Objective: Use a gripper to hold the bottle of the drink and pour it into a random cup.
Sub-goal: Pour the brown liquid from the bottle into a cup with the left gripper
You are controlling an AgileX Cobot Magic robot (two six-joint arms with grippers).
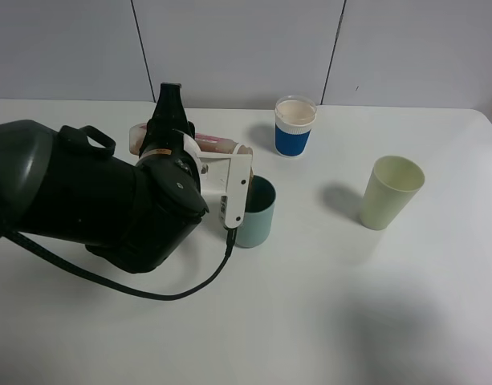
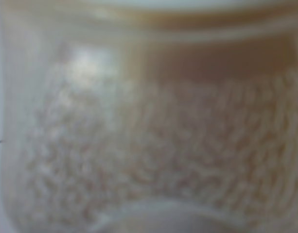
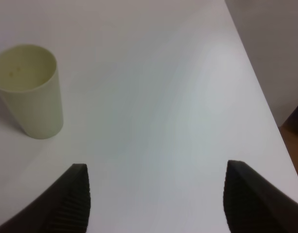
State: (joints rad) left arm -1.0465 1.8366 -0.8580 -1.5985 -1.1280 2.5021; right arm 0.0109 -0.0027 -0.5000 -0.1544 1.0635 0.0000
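We are seeing the left gripper (image 1: 172,120) clamping the bottle (image 1: 221,147), tipped sideways, mouth by the teal cup (image 1: 258,215); right gripper (image 3: 156,194) — gaping apart

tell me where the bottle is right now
The bottle is left of centre in the exterior high view, tipped on its side in the left hand, neck over the teal cup, with the blue-banded cup behind to the right.

Blue-banded white cup (image 1: 294,128) and pale yellow-green cup (image 1: 390,192), upright, well apart on white table (image 1: 350,321)
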